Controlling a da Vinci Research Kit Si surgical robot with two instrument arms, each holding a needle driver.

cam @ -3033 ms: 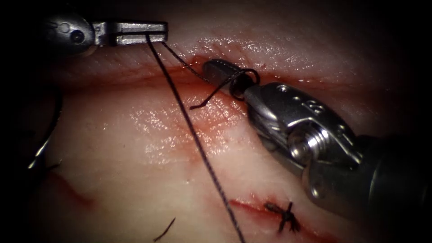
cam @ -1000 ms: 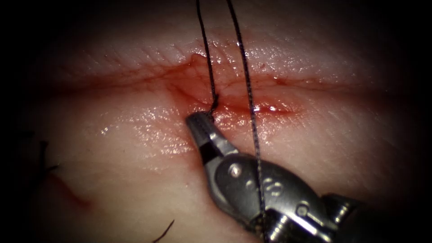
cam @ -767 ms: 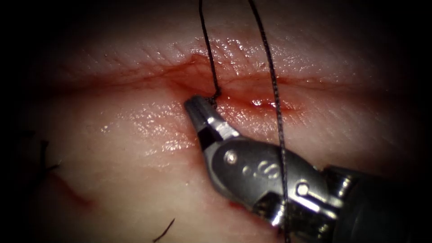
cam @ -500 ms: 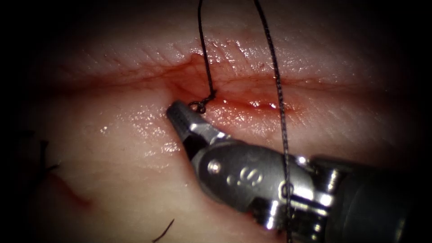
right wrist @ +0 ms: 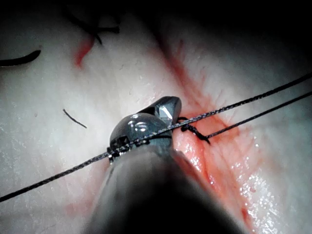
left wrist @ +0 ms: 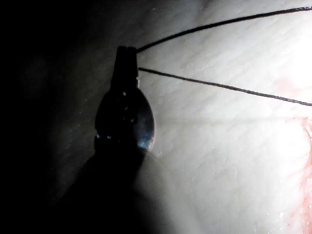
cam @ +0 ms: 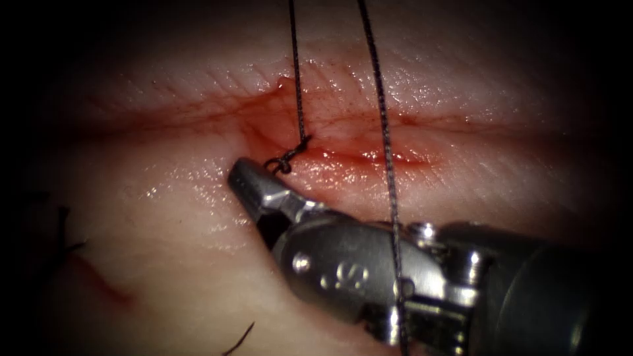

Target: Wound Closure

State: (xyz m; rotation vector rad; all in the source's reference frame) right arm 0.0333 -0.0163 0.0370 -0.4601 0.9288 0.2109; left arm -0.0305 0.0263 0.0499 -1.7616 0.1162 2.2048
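Observation:
My right tool (cam: pixel 244 178) reaches in from the lower right, its jaws shut on the short thread end just beside a small knot (cam: pixel 285 159) at the near edge of the cut (cam: pixel 369 155). From the knot one strand of thread (cam: pixel 297 79) runs straight up. A second strand (cam: pixel 386 145) runs down across the right tool's wrist. In the right wrist view the right tool (right wrist: pixel 168 108) sits by the knot (right wrist: pixel 192 129), with both strands (right wrist: pixel 234 105) stretched past it. In the left wrist view my left tool (left wrist: pixel 127 51) is shut on the thread (left wrist: pixel 219 87) above the pale tissue (left wrist: pixel 219 161).
Red fluid lines the cut across the tissue (cam: pixel 198 264). A cut end of thread (cam: pixel 241 337) lies near the front, and dark thread ends (cam: pixel 66 231) sit at the far left beside a red streak (cam: pixel 99 280). An older stitch (right wrist: pixel 100 31) is visible in the right wrist view.
Three seconds ago thread was looped round the right tool's jaws. In the last second that tool has slid left with the short end, and the knot's small loop has followed it.

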